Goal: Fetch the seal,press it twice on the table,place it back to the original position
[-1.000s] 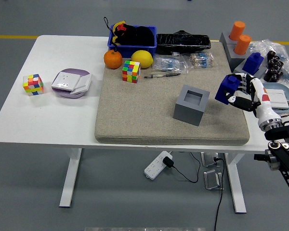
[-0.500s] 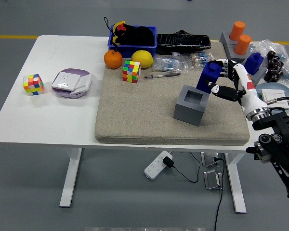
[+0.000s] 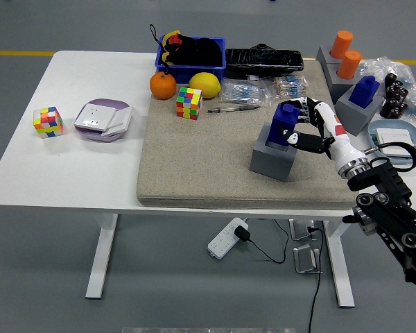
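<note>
Now the right hand point(image 3: 306, 125) has its fingers wrapped around the blue seal point(image 3: 282, 125), which is held upright just above the square well of the grey holder block point(image 3: 272, 161) on the felt mat point(image 3: 194, 166). Half a second ago the seal hung tilted just above the block at its 1 o'clock side; a second ago it was just inside the mat's 3 o'clock edge. The arm has come in from 4 o'clock and reaches toward 10 o'clock, with the wrist farther in over the mat than before. A second blue seal point(image 3: 365, 91) stands in a grey holder at the hand's 2 o'clock, well apart. At the block's 10 o'clock a Rubik's cube point(image 3: 188, 103), an orange point(image 3: 162, 85) and a lemon point(image 3: 204, 84) are unmoved. The left hand is out of view.
</note>
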Tool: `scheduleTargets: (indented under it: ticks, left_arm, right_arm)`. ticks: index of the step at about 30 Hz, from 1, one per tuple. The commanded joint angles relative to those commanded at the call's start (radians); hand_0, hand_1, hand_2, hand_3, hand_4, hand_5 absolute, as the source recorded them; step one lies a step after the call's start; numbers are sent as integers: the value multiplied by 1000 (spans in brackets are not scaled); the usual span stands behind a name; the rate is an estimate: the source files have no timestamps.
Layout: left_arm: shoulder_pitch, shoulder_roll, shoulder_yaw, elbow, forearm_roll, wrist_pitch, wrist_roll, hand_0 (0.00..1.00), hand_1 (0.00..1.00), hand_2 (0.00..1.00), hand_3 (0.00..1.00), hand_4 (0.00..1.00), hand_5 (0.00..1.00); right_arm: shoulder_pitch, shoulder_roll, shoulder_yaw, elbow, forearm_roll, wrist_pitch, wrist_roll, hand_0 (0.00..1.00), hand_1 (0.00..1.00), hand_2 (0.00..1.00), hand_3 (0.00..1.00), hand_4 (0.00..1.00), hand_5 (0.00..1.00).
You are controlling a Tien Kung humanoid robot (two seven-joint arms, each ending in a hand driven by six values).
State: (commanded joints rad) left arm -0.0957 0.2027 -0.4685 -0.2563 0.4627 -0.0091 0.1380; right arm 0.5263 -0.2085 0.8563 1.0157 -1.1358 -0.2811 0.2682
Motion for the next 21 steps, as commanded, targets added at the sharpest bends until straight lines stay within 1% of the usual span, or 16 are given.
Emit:
scheduleTargets:
  ticks: [21]
  left_arm:
    - [-2,9,1,-1,0,0,1,722,695,686,724,643,227]
  right_arm:
    - [6,9,-34,-35,14,-1,6,590,456,456,502,626,2]
